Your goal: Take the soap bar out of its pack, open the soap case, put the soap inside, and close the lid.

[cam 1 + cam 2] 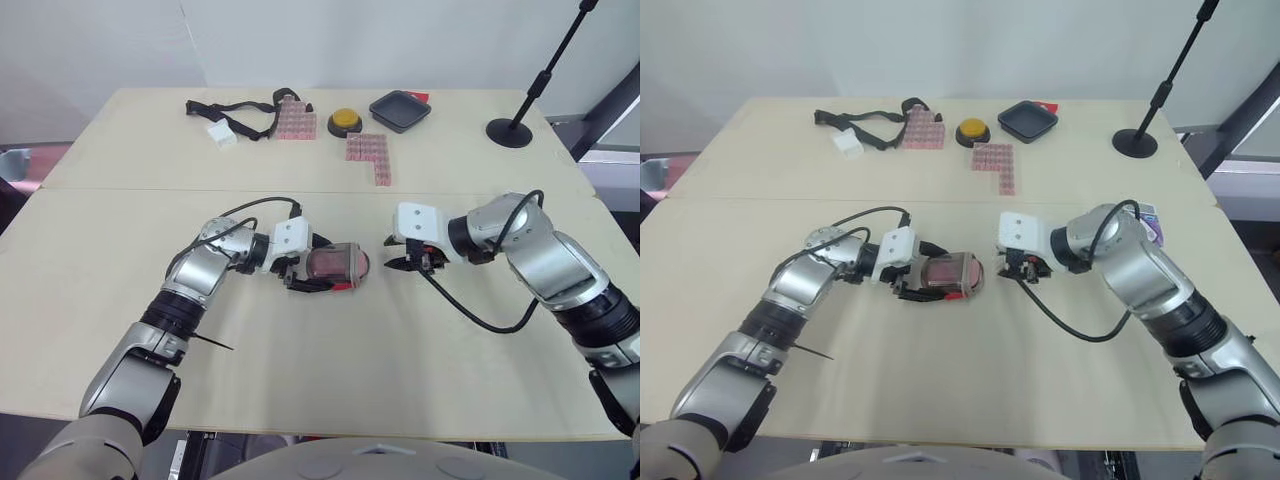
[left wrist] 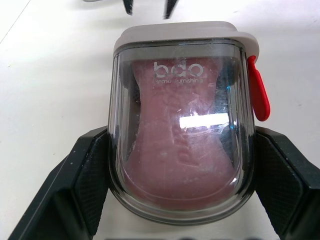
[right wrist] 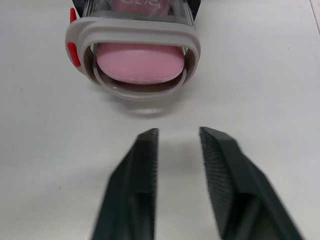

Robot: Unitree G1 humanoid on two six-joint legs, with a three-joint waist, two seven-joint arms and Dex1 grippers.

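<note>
Pink soap (image 3: 140,62) sits inside the clear soap case (image 1: 340,265), which lies on its side near the middle of the desk (image 1: 300,380). At left, the left tool (image 1: 312,268) is clamped around the case, with one black finger (image 2: 85,175) pressed to each flank of the clear shell. The grey-rimmed mouth therefore faces the other arm, and a red latch (image 2: 259,95) sits at one side of that rim. At right, the right tool (image 3: 178,132) is poised low over the desk, near the mouth but apart from it, its fingers narrowly parted and holding nothing. Judged from this layout, unpacking and loading are done and the closing step is in hand. Whether the mouth is already sealed cannot be told. The next move probably calls for the left tool to hold the case steady while the right tool comes up square to the rim. It would then press the closure home at the latch without pushing the case out of the grip.
</note>
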